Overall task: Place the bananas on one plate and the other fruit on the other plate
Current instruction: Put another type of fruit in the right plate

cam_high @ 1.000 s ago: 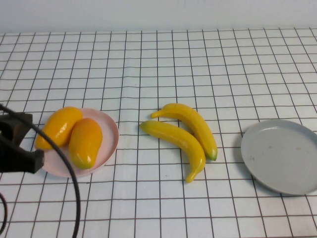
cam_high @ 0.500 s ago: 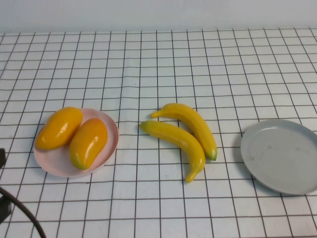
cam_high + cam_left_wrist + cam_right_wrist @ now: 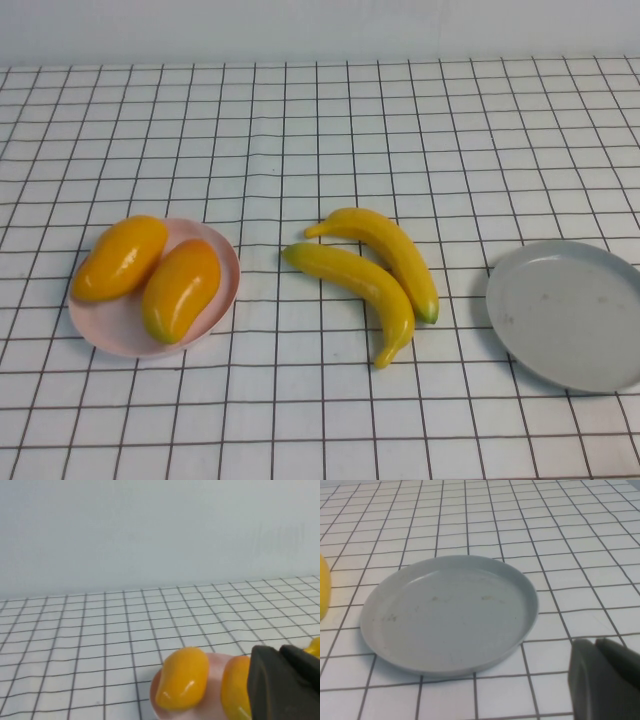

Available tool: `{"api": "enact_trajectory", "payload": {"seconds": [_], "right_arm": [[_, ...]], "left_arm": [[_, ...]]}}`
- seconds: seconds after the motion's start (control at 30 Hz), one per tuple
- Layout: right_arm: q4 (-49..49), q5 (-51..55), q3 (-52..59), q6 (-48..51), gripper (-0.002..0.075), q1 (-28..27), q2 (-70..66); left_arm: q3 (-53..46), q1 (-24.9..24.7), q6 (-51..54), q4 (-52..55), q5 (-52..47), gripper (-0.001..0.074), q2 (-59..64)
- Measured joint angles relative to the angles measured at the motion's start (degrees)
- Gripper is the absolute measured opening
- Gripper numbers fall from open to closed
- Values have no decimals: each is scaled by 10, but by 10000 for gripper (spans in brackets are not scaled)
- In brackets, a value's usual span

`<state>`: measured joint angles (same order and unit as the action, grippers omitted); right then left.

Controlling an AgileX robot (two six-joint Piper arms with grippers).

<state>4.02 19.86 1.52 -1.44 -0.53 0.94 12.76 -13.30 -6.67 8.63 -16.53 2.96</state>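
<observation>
I think half the job is done. The two fat orange-yellow fruits [image 3: 148, 275] lie side by side on the pink plate [image 3: 225, 262], near the left edge of the counter [image 3: 320, 120]. The two bananas [image 3: 370, 275] are not on a plate yet. They lie touching each other in the middle of the counter, between the two plates. The grey plate [image 3: 570, 315] sits near the right edge with nothing on it, so the bananas have to go there. I cannot see either arm from the high camera. My left pincer [image 3: 285, 685] shows only as a dark lump in its own wrist camera, close beside the pink plate and the fat fruits, and I cannot tell if it is spread or pressed together. My right pincer [image 3: 605, 677] is a dark lump too, just beside the grey plate, and I cannot tell its state either. The bananas lie well apart from it, past the plate's left side.
</observation>
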Motion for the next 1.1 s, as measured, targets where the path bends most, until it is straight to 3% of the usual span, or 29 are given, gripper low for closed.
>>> {"api": "enact_trajectory", "payload": {"seconds": [0.17,0.33,0.5,1.1], "right_arm": [[0,1,1,0,-16,0,0],[0,1,2,0,-16,0,0],[0,1,2,0,-17,0,0],[0,1,2,0,-16,0,0]], "left_arm": [[-60,79,0,-6,7,-2,-35],[-100,124,4,-28,13,-2,-35],[-141,125,24,-37,29,-2,-36],[-142,111,71,-75,-49,-2,-36]]}}
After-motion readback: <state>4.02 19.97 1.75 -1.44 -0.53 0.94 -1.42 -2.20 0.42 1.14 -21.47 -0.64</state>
